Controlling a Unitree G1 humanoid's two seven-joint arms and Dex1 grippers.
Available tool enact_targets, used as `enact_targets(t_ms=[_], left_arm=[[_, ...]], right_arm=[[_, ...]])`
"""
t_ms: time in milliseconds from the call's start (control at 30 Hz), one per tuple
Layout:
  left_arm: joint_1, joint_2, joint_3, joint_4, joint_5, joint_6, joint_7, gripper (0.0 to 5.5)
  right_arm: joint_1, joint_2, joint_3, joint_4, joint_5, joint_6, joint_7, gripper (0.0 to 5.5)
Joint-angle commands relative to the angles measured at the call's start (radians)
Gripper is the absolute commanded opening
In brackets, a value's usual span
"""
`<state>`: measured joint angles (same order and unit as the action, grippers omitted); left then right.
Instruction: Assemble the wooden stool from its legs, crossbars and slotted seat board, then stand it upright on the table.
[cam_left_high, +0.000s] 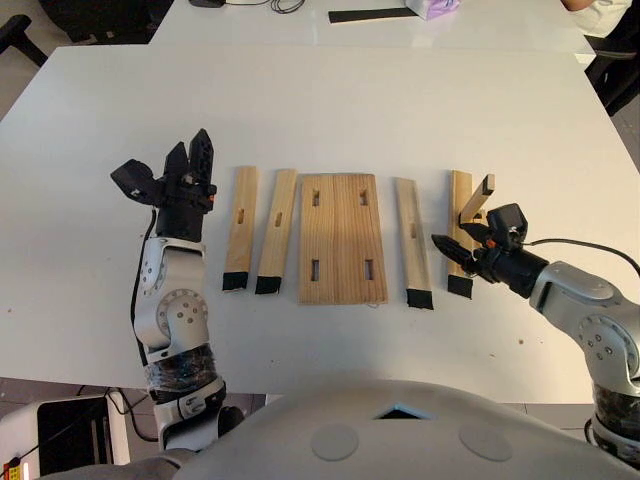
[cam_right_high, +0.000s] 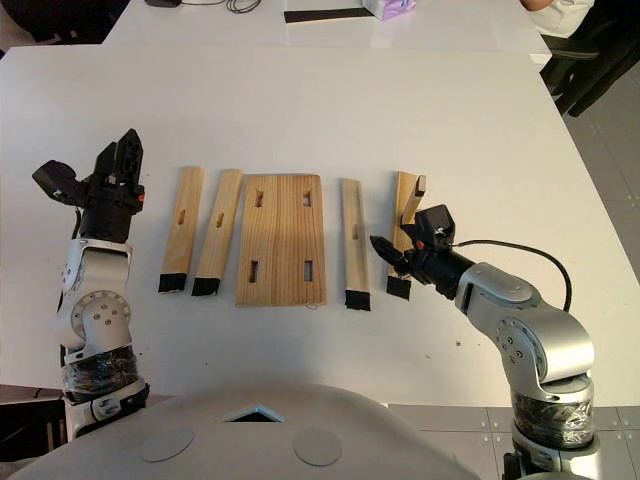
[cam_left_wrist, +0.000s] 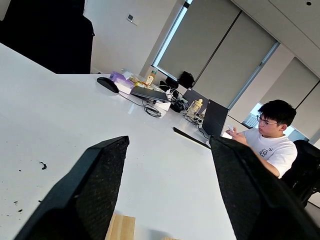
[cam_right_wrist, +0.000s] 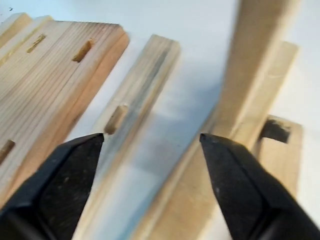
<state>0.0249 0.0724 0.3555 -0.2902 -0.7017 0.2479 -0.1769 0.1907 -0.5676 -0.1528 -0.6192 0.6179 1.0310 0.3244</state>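
Observation:
The slotted seat board lies flat mid-table. Two legs lie side by side to its left, and a third and a fourth leg to its right. On the far right leg, a short crossbar stands tilted from the slot. My right gripper is open just above the table, over the gap between the two right-hand legs, near their black-tipped ends. In the right wrist view its fingers frame the third leg and the crossbar. My left gripper is raised, open and holding nothing, left of the legs.
The white table stretches wide behind the parts. A second table behind it carries a black strip and a purple item. A black cable runs from my right wrist. The near table edge lies close below the parts.

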Motion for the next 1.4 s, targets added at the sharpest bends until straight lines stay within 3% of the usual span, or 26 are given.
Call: enact_targets(t_ms=[33, 833, 1333, 1400], left_arm=[[0.017, -0.008, 0.003, 0.017, 0.012, -0.020, 0.002, 2.99], [0.034, -0.028, -0.021, 0.018, 0.022, -0.039, 0.012, 2.99], [0.047, -0.051, -0.033, 0.020, 0.027, -0.060, 0.015, 2.99], [0.049, -0.050, -0.035, 0.021, 0.027, -0.061, 0.014, 2.99]], right_arm=[[0.007, -0.070, -0.016, 0.019, -0.005, 0.019, 0.052, 3.72], [-0.049, -0.006, 0.032, 0.063, -0.067, 0.091, -0.008, 3.72], [0.053, -0.054, 0.101, 0.085, -0.176, 0.123, -0.027, 3.72], [0.066, -0.051, 0.105, 0.079, -0.183, 0.119, -0.025, 3.44]])
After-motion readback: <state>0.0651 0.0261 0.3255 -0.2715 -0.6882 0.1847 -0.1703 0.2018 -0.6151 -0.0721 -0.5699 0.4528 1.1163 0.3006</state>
